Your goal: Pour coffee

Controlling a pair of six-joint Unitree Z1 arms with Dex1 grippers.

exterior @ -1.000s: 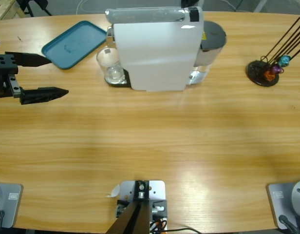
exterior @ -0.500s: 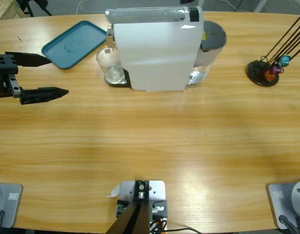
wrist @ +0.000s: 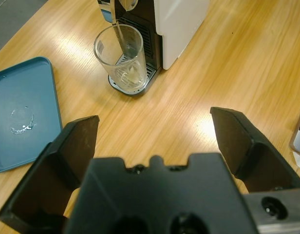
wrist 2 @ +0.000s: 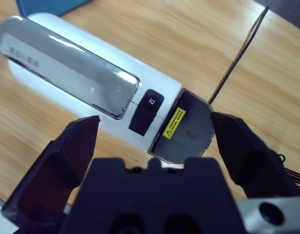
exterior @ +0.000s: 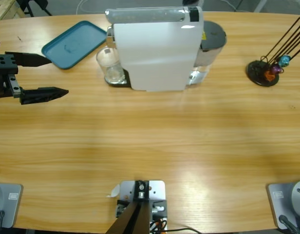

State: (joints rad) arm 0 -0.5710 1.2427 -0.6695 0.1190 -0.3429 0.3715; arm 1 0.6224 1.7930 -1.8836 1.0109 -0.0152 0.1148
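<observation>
Teal tray [exterior: 74, 43] lies far left, near our left end effector [exterior: 45, 76], jaws apart, empty. The glass [wrist: 132, 77] sits empty under the machine [exterior: 155, 48]; a careless grasp may tip it. Right end effector [wrist 2: 155, 134] hovers above, jaws apart.

Bare wooden table [exterior: 140, 131] lies between my left gripper [exterior: 45, 75] and the clear glass tumbler [exterior: 111, 66]; white coffee machine [exterior: 155, 48] walls its far side.
</observation>
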